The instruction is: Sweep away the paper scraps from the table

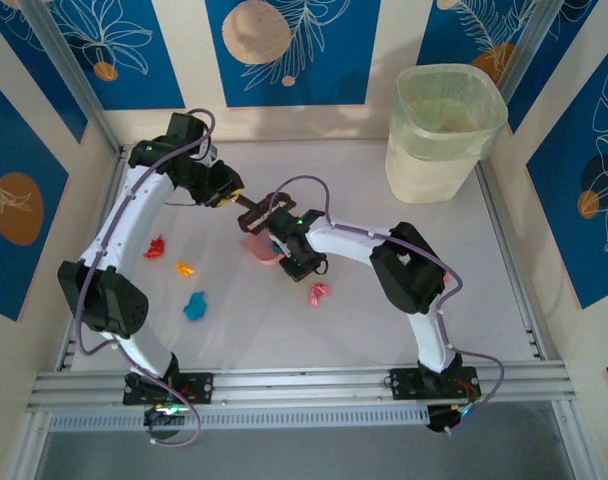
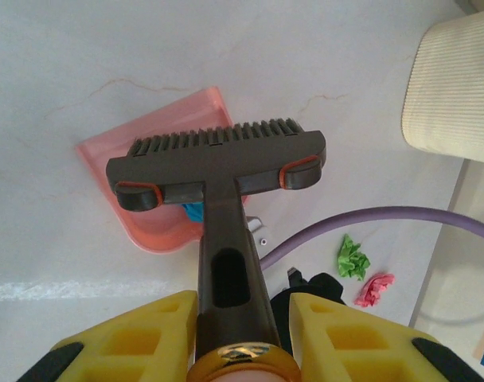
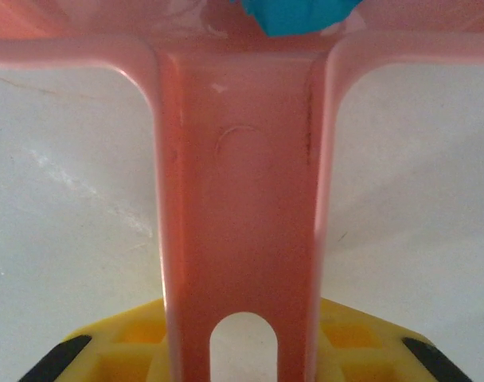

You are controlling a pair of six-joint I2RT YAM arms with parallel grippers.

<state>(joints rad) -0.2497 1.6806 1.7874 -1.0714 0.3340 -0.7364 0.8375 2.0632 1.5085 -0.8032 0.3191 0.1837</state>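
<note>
Sweeping | black plastic toothed brush (image 2: 218,159), clamped in left gripper (image 2: 234,334) | flat pink plastic dustpan (image 2: 162,139), handle gripped by right gripper (image 3: 242,350) | advise: pan lip flat on white table (image 2: 67,64), short low strokes

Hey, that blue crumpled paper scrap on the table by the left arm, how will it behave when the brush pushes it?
Likely very light: the blue scrap is a small crumpled wad, so it should slide easily on the smooth table. Its irregular creases suggest it may tumble or skip sideways off the brush rather than travel straight.
</note>
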